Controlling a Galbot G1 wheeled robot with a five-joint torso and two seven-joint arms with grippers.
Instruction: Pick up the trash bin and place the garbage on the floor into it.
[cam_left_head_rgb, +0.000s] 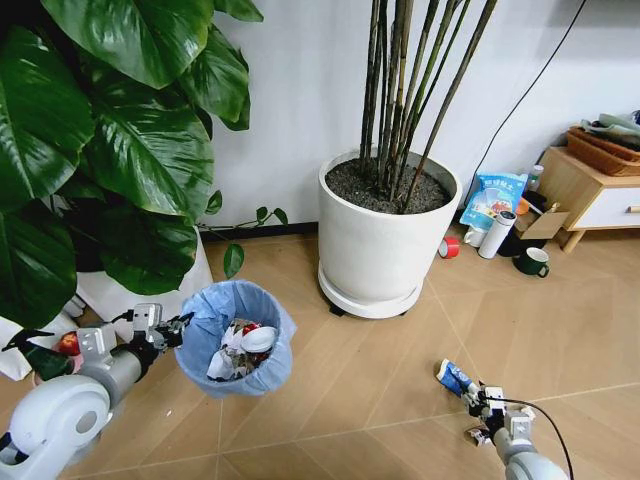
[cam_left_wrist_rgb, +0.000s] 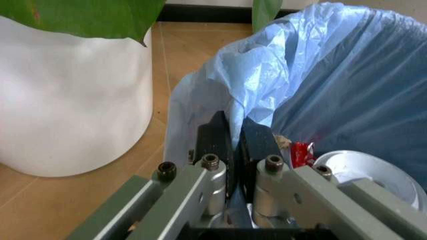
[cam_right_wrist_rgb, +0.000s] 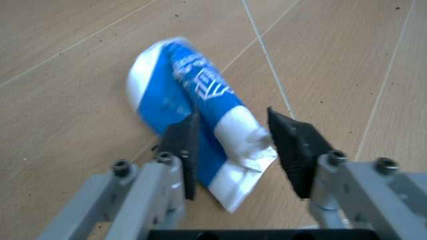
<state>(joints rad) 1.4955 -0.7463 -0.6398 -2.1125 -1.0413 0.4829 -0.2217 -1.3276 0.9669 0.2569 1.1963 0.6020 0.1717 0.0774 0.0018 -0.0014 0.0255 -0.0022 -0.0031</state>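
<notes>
Blue-and-white wrapper (cam_right_wrist_rgb: 200, 125), crumpled, flat on floor (cam_right_wrist_rgb: 80, 60) between spread right gripper (cam_right_wrist_rgb: 233, 145) fingers.

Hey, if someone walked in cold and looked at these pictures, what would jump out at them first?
Probably the trash bin with its crinkled light-blue liner, held at its rim by the left gripper, with litter already inside. Next, the right gripper, open around a blue-and-white wrapper lying on the wooden floor. Behind stands a big white planter of tall stems.
</notes>
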